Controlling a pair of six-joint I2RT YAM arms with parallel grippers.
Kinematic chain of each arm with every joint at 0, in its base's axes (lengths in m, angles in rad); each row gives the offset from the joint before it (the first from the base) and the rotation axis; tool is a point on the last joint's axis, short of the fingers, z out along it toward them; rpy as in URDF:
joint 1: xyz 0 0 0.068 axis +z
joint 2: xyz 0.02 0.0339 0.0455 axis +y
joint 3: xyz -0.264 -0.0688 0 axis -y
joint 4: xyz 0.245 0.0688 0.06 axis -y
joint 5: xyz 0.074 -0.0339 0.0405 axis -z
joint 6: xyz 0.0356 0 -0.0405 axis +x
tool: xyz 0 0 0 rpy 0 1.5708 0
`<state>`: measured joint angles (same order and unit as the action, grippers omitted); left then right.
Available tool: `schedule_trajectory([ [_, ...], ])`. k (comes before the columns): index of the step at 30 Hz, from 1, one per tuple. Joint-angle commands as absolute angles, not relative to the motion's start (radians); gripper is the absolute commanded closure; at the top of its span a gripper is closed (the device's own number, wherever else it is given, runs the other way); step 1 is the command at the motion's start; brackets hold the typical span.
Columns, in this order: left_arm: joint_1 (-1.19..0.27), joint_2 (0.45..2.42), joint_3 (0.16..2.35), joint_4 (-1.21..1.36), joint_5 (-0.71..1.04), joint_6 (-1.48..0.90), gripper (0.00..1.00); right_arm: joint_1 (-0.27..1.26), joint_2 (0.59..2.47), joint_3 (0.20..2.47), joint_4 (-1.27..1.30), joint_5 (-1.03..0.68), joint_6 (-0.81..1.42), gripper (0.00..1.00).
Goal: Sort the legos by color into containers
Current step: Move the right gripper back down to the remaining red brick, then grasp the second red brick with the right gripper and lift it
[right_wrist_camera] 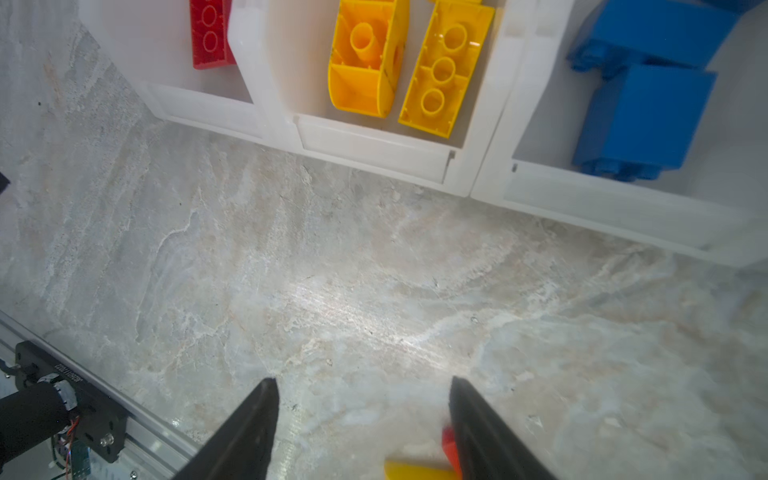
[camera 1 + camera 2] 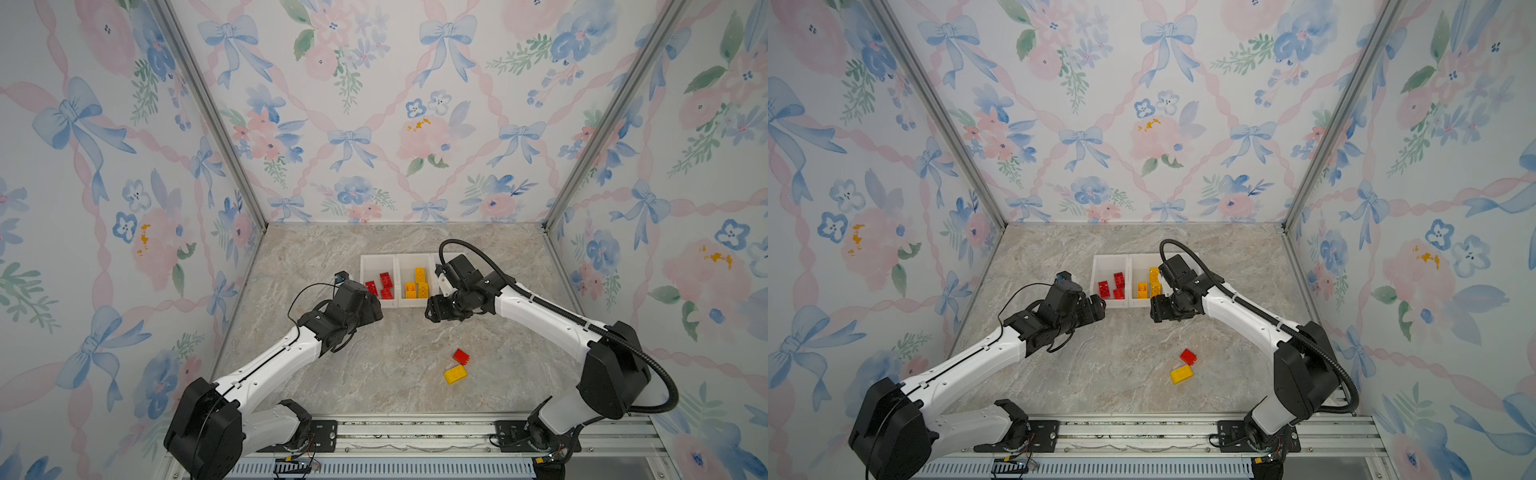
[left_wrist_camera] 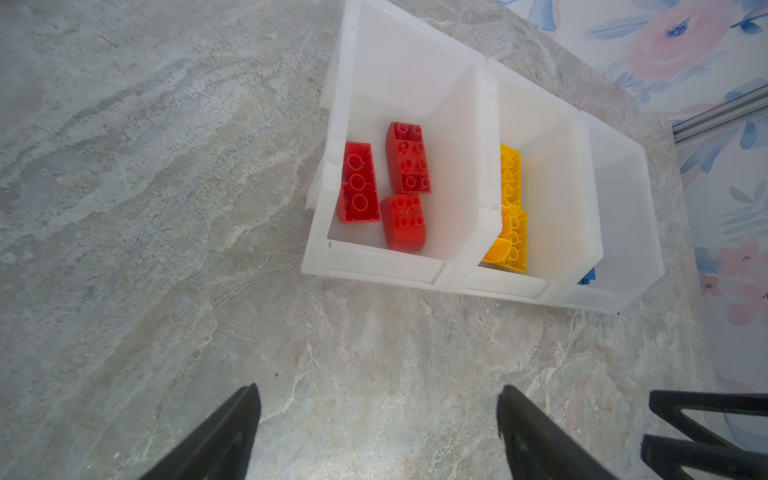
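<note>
The three joined white containers point(image 2: 411, 302) point(image 3: 374, 266) sit at the back of the table. Red legos point(image 2: 384, 284) point(image 3: 405, 158) lie in the left bin, yellow legos point(image 2: 419, 284) point(image 1: 440, 70) in the middle bin, blue legos point(image 1: 648, 112) in the right bin. A loose red lego point(image 2: 461, 356) and a loose yellow lego point(image 2: 455, 373) lie touching on the table nearer the front. My left gripper point(image 2: 376, 311) point(image 3: 378, 390) hovers open and empty before the red bin. My right gripper point(image 2: 430, 311) point(image 1: 362, 380) is open and empty before the yellow bin.
The right arm point(image 2: 540, 316) covers most of the right bin in both top views. A metal rail point(image 2: 415, 432) with both arm bases runs along the table's front edge. Floral walls enclose three sides. Bare marble tabletop point(image 2: 374, 374) lies between the bins and the loose bricks.
</note>
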<state>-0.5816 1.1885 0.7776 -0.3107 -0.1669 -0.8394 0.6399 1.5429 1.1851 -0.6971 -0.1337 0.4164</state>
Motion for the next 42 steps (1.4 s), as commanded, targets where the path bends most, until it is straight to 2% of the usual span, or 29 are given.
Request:
schedule_trajectory([
  [1, -0.574, 1.202, 0.806, -0.311, -0.155, -0.814, 0.09, 0.629, 1.487, 1.102, -0.723, -0.078, 0.428, 0.31],
  [9, -0.576, 1.206, 0.807, -0.314, -0.147, -0.813, 0.09, 0.632, 1.421, 0.938, -0.725, -0.001, 0.292, 0.3],
  [17, -0.578, 1.194, 0.805, -0.313, -0.15, -0.824, 0.09, 0.64, 1.396, 0.868, -0.706, 0.027, 0.198, 0.36],
  [42, -0.59, 1.207, 0.802, -0.312, -0.166, -0.836, 0.09, 0.726, 1.597, 0.895, -0.713, 0.087, 0.205, 0.47],
])
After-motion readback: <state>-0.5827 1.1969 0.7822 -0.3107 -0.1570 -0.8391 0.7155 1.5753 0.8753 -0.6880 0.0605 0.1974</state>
